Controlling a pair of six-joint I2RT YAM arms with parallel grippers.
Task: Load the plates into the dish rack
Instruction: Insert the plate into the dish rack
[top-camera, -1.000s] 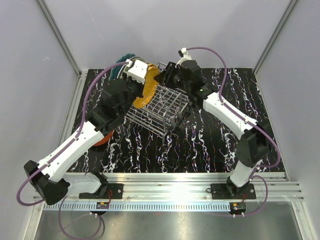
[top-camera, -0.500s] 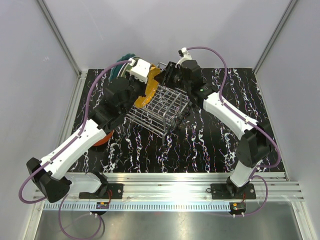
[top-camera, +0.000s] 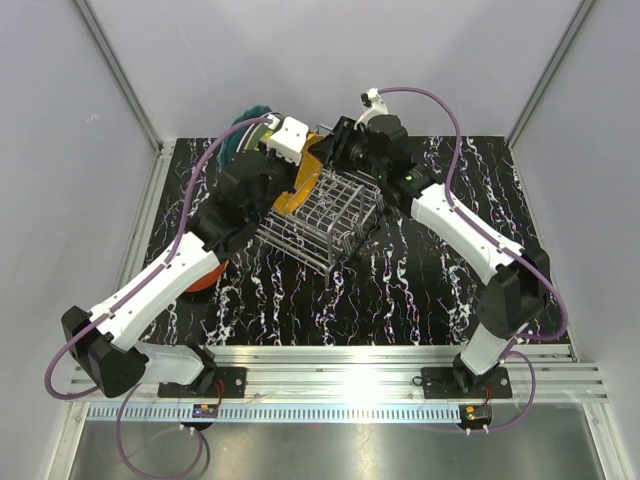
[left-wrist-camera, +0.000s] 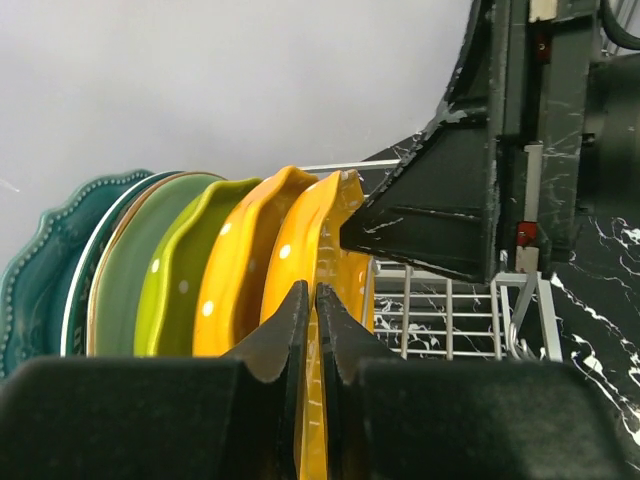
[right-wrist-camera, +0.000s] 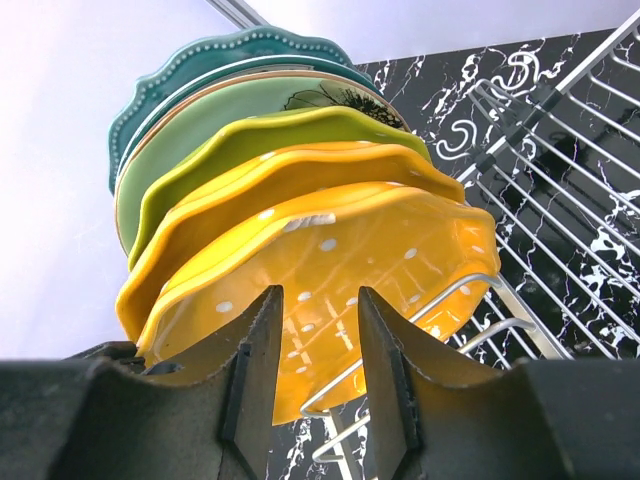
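Note:
My left gripper (left-wrist-camera: 312, 290) is shut on the rim of a dotted orange plate (left-wrist-camera: 300, 240), which stands on edge at the far left end of the dish rack (top-camera: 325, 215). Behind it a second dotted orange plate (left-wrist-camera: 235, 270), a yellow-green plate (left-wrist-camera: 175, 280), a mint green plate (left-wrist-camera: 125, 270) and a teal plate (left-wrist-camera: 40, 270) stand in a row. My right gripper (right-wrist-camera: 315, 330) is open, close to the face of the held plate (right-wrist-camera: 340, 270), touching nothing. In the top view the left gripper (top-camera: 298, 165) and right gripper (top-camera: 342, 150) flank the plate (top-camera: 285, 200).
A red-orange plate (top-camera: 200, 278) lies flat on the black marbled table, mostly hidden under my left arm. The rack's wire slots (right-wrist-camera: 560, 200) stretch away to the right. Grey walls close in at the back and sides.
My left gripper has kept the dotted orange plate nearly in place, against the row of plates. My right gripper has shifted slightly toward the back.

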